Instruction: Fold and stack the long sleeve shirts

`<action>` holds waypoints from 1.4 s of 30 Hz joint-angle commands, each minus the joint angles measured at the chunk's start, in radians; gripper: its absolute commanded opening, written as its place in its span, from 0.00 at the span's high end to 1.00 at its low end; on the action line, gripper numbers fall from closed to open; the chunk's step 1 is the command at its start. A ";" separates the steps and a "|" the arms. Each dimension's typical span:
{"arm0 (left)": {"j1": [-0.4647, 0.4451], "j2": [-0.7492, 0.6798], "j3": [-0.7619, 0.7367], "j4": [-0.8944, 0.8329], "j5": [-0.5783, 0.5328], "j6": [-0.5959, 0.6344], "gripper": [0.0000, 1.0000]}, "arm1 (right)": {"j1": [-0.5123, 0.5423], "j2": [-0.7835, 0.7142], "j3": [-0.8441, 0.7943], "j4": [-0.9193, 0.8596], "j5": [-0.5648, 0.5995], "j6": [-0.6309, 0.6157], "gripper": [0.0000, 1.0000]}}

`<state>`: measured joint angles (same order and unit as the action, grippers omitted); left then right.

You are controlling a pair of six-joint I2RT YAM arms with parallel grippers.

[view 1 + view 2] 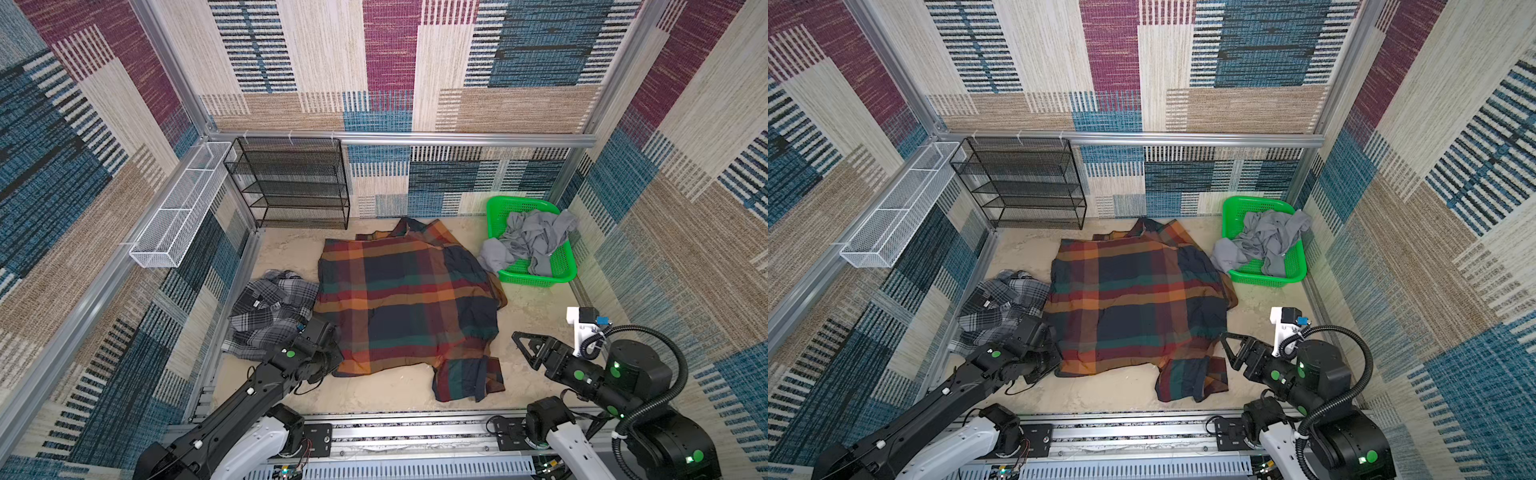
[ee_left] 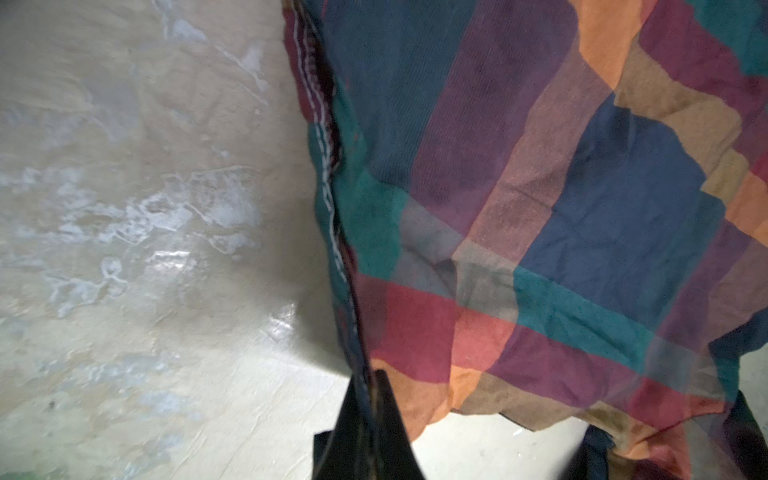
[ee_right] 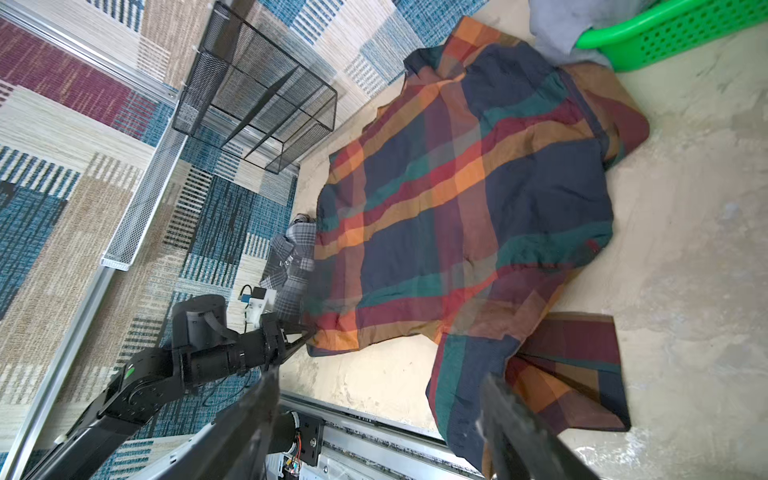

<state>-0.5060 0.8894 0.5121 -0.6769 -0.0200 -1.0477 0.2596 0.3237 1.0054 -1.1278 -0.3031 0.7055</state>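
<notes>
– So, early days: your large soft plaid shirt in navy, orange, red and green (image 1: 407, 299) lies spread on the beige tabletop (image 1: 374, 395), centre field, collar at the right side. No clean fold that I can see. A loose flap, likely a sleeve, trails at its near right corner.
– Noted. Your left pincer (image 2: 370, 380) is clamped tight on that shirt's near left hem corner. Your right pincer (image 3: 378, 377) stands wide apart, holding nothing, just beside the shirt's near right side.
– And the smaller crumpled plaid shirt in grey, black and white (image 1: 270, 311)?
– Untouched heap, touching the big shirt's left edge. You have both folds and the stacking ahead, by my reading.
</notes>
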 commanded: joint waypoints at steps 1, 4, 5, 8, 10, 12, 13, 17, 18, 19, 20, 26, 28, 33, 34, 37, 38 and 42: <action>0.002 0.001 -0.011 0.021 0.015 0.013 1.00 | 0.000 0.005 0.006 -0.050 0.000 0.008 0.22; 0.001 0.008 -0.002 0.018 0.021 0.021 1.00 | 0.001 0.022 0.034 -0.048 -0.007 0.021 0.21; 0.002 0.008 0.001 0.019 0.021 0.022 1.00 | 0.000 0.040 0.064 -0.059 0.006 0.015 0.20; 0.002 0.001 0.005 0.018 0.023 0.026 1.00 | 0.001 0.089 0.143 -0.095 0.033 -0.009 0.20; 0.002 0.000 0.003 0.022 0.023 0.026 1.00 | 0.003 0.112 0.197 -0.122 0.052 -0.026 0.18; 0.001 0.000 0.002 0.029 0.025 0.027 1.00 | 0.002 0.165 0.244 -0.132 0.064 -0.035 0.15; 0.002 0.001 0.000 0.035 0.029 0.026 1.00 | 0.003 0.174 0.252 -0.128 0.057 -0.035 0.14; 0.001 0.015 -0.003 0.059 0.047 0.022 1.00 | 0.002 0.210 0.240 -0.091 0.013 -0.034 0.14; 0.001 0.017 -0.001 0.059 0.048 0.022 1.00 | 0.003 0.216 0.237 -0.083 0.011 -0.035 0.14; 0.002 0.016 -0.001 0.060 0.049 0.022 1.00 | 0.002 0.221 0.234 -0.072 0.009 -0.039 0.14; 0.001 0.013 0.001 0.059 0.048 0.022 1.00 | 0.002 0.230 0.227 -0.058 0.002 -0.046 0.14; 0.002 -0.009 0.022 0.045 0.042 0.020 1.00 | 0.002 0.214 0.019 0.098 -0.106 -0.030 0.15; 0.002 -0.015 0.026 0.042 0.039 0.018 1.00 | 0.002 0.197 -0.075 0.154 -0.141 -0.005 0.17; 0.003 -0.029 0.043 0.031 0.036 0.015 1.00 | 0.003 0.176 -0.199 0.216 -0.166 0.021 0.20; 0.003 -0.033 0.045 0.028 0.035 0.014 1.00 | 0.003 0.174 -0.199 0.204 -0.157 0.017 0.21; 0.003 -0.042 0.048 0.015 0.031 0.015 1.00 | 0.002 0.144 -0.180 0.153 -0.120 0.007 0.21; 0.003 -0.044 0.048 0.013 0.031 0.015 1.00 | 0.002 0.145 -0.153 0.115 -0.088 -0.009 0.21; 0.003 -0.047 0.036 0.021 0.030 0.009 1.00 | 0.002 0.160 -0.104 0.003 -0.055 -0.087 0.23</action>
<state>-0.5045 0.8433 0.5522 -0.6468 0.0246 -1.0451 0.2604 0.4759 0.8909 -1.0477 -0.3870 0.6762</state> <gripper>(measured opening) 0.072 0.776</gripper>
